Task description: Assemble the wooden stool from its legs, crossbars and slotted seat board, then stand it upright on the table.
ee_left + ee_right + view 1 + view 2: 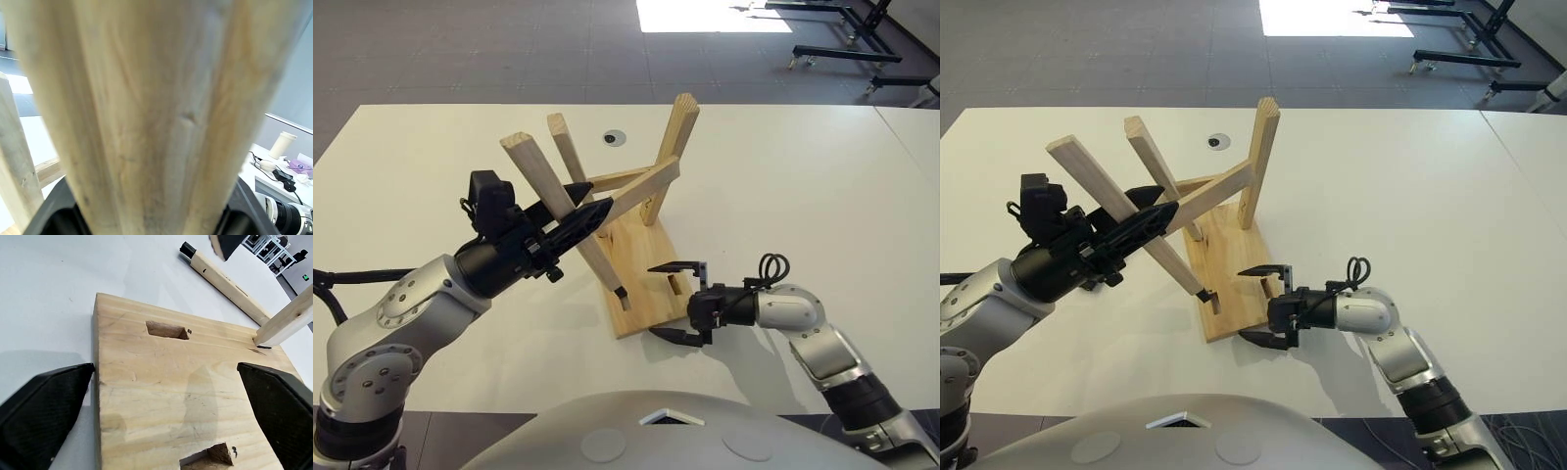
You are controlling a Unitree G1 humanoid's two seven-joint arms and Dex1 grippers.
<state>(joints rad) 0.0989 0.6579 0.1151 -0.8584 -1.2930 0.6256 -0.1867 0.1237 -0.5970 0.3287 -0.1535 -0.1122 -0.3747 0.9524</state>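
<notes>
While the seat board (pixel 641 284) lies flat on the table (pixel 822 176), the left gripper (pixel 590 203) is clamped on a tilted leg (pixel 533 166) whose lower end hovers above the board's near half. The right gripper (pixel 674 302) gapes wide at the board's near edge, gripping nothing. Two far legs (pixel 680 132) and a crossbar (pixel 646 181) rise from the board's far end.

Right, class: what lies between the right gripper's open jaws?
The near end of the seat board, with two empty slots in it, lies between the right gripper's open jaws. The right wrist view shows it best.
</notes>
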